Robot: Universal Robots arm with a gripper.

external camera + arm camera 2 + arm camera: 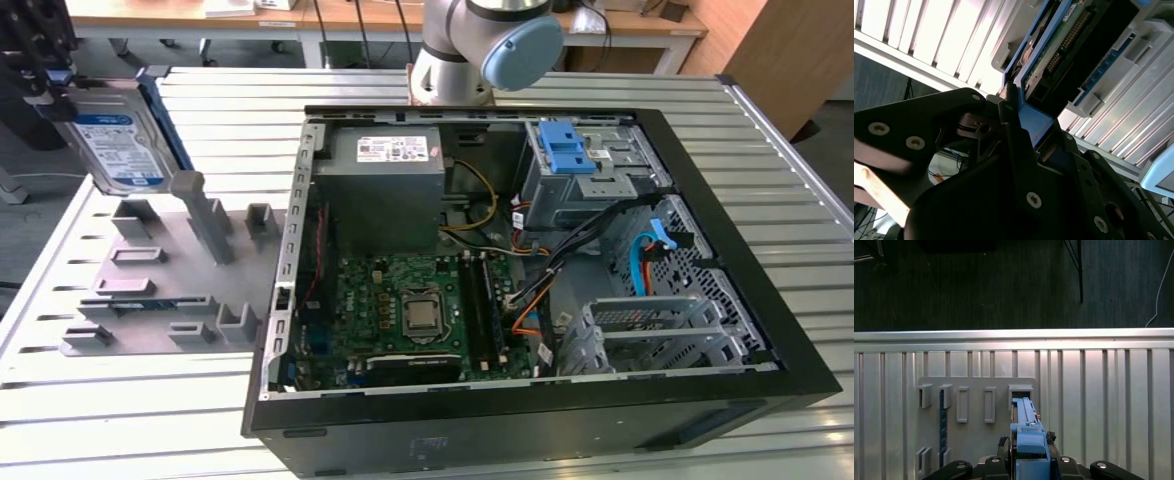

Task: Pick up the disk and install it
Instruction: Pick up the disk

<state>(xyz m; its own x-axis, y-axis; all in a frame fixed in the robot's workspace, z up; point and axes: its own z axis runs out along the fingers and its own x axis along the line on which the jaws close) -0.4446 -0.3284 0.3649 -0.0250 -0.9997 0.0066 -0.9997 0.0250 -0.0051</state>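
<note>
The disk [123, 145], a silver drive with a blue-and-white label in a blue carrier, stands upright at the exterior view's far left. It hangs above the back end of the grey fixture plate [160, 275]. My black gripper [56, 88] is shut on the disk's upper end. In the first wrist view the disk [1026, 427] appears edge-on, clamped in the gripper [1030, 462], over a slot [1020, 390] of the fixture plate [974, 390]. In the second wrist view the blue carrier [1033, 122] sits pinched between the fingers [1010, 127].
The open computer case [721, 250] lies at the exterior view's right on the slatted metal table [134, 420]. It holds a grey drive cage with a blue latch [574, 150], a power supply [387, 175] and the green mainboard [400, 310]. The arm's base [474, 50] rises behind the case.
</note>
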